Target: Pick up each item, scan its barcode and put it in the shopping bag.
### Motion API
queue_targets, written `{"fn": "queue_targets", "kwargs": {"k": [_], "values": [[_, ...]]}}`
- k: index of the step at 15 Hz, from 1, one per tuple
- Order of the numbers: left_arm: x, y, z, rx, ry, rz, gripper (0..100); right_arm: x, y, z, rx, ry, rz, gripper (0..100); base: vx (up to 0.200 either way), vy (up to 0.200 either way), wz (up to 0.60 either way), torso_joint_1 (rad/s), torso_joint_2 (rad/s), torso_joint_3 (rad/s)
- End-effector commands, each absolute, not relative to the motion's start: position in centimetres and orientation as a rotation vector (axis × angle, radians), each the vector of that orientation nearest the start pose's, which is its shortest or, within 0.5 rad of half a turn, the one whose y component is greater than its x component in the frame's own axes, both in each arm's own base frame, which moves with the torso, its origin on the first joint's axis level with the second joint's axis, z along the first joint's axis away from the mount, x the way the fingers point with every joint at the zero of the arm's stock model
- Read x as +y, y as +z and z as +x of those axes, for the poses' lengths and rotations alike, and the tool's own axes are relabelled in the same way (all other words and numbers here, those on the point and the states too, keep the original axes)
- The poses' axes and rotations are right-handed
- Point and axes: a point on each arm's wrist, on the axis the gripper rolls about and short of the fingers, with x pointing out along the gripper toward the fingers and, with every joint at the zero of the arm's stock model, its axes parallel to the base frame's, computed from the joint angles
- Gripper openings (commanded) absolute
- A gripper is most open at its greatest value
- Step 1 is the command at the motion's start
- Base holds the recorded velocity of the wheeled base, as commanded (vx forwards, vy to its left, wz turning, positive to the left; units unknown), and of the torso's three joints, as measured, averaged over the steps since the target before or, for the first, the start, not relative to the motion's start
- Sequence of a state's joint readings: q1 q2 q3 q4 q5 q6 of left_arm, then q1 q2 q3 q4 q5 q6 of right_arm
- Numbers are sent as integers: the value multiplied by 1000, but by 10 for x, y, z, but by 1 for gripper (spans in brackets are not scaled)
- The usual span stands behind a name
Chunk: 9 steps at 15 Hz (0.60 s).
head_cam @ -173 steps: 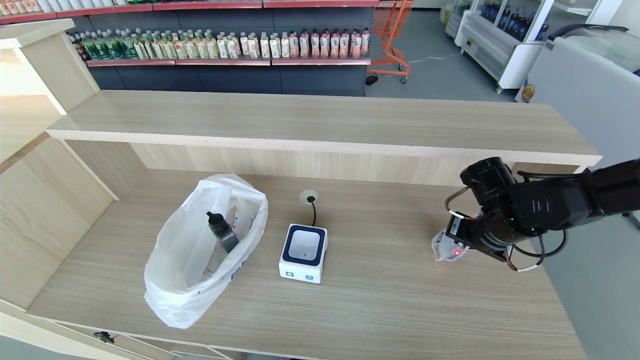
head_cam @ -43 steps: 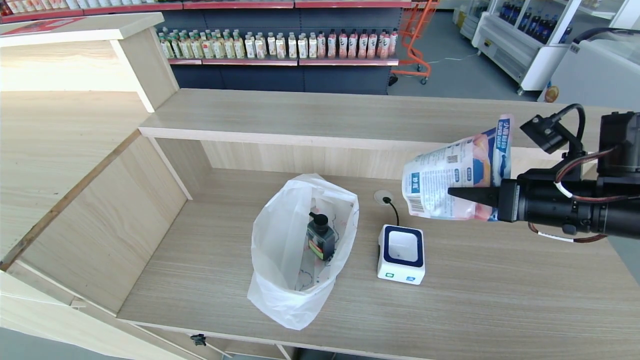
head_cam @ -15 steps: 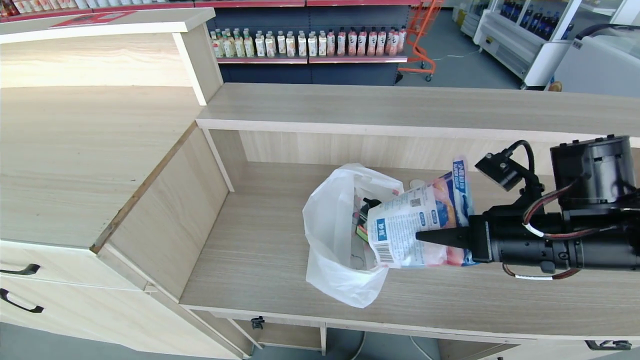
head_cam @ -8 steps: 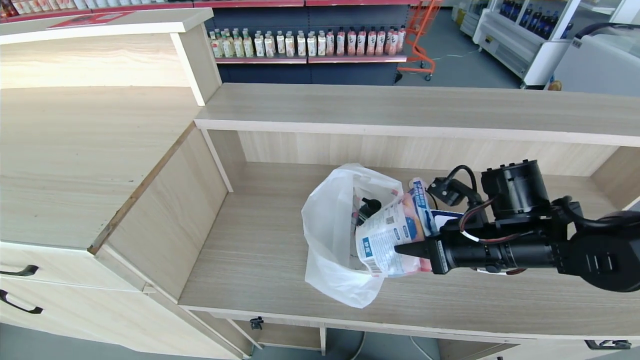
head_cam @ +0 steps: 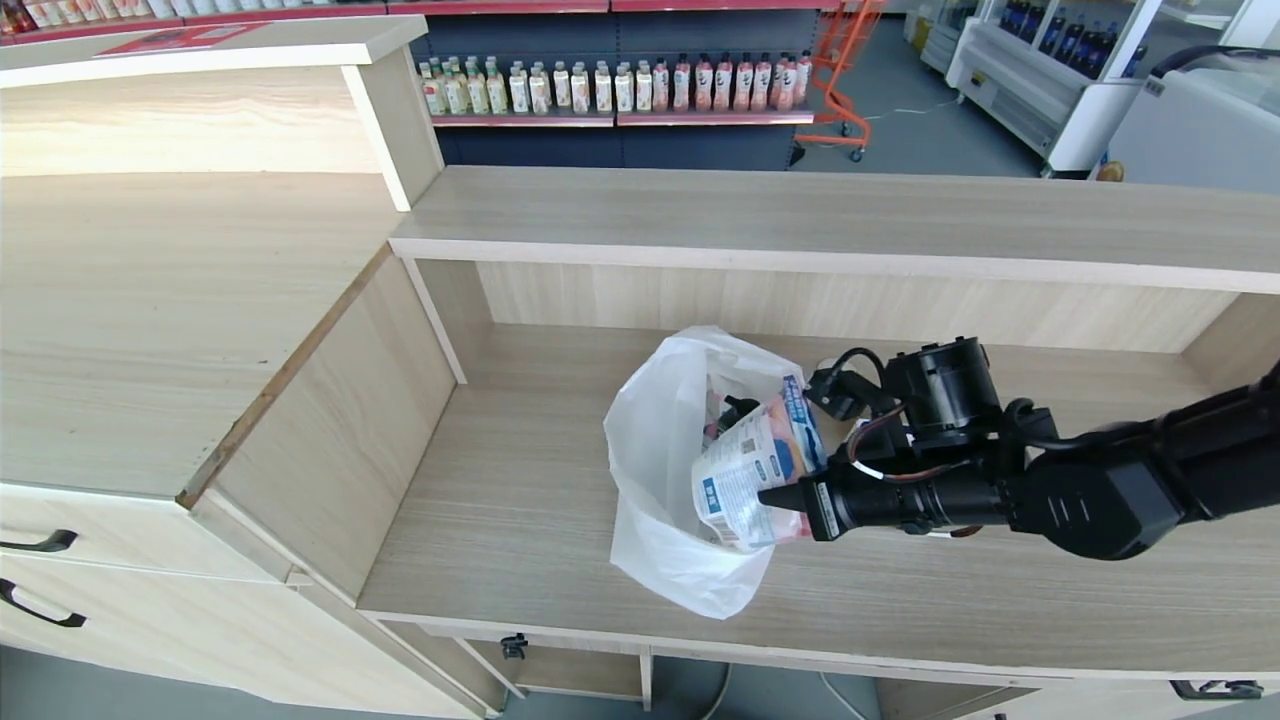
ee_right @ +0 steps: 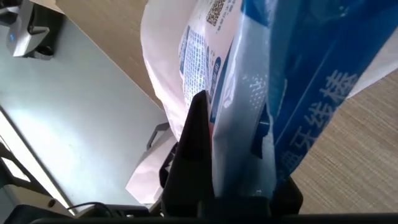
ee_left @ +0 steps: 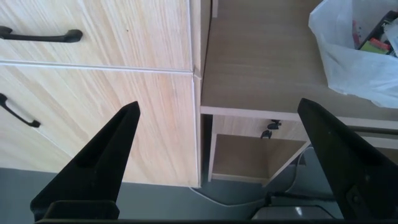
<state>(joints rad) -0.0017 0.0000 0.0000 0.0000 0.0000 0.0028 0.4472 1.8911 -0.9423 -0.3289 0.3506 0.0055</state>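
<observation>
A white plastic shopping bag (head_cam: 660,480) stands open on the lower counter, with a dark bottle (head_cam: 728,412) inside. My right gripper (head_cam: 775,497) is shut on a white, blue and pink printed pouch (head_cam: 750,468), held at the bag's mouth with its lower part inside the rim. Close up, the pouch (ee_right: 249,106) sits clamped between the right fingers (ee_right: 196,143), with the bag (ee_right: 165,81) behind it. My left gripper (ee_left: 217,162) hangs open and empty off the counter's near-left corner, in front of the drawers; the bag (ee_left: 357,56) lies beyond it.
A raised wooden ledge (head_cam: 800,220) runs behind the lower counter (head_cam: 520,520), and a side panel (head_cam: 340,400) walls its left end. Drawers with black handles (head_cam: 35,545) sit at the left. Bare counter lies left of the bag and along the front edge.
My right arm has carried the pouch left, from beside the bag to its mouth. Over the older frames the head camera shifted, and the scanner became hidden behind the arm.
</observation>
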Motion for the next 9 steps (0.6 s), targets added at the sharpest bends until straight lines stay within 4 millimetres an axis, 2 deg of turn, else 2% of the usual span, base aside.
{"fn": "queue_targets", "kwargs": {"k": [1, 4, 5, 9], "values": [[0, 76, -23, 2, -2, 3, 100, 157, 118, 308, 658, 771, -28, 0, 0, 0, 0, 0, 0, 0], [0, 76, -23, 2, -2, 3, 100, 160, 115, 315, 655, 753, -37, 0, 0, 0, 0, 0, 0, 0], [0, 76, -23, 2, -2, 3, 100, 161, 114, 317, 654, 741, -41, 100, 0, 0, 0, 0, 0, 0], [0, 76, -23, 2, -2, 3, 100, 162, 128, 319, 626, 738, 13, 100, 0, 0, 0, 0, 0, 0]]}}
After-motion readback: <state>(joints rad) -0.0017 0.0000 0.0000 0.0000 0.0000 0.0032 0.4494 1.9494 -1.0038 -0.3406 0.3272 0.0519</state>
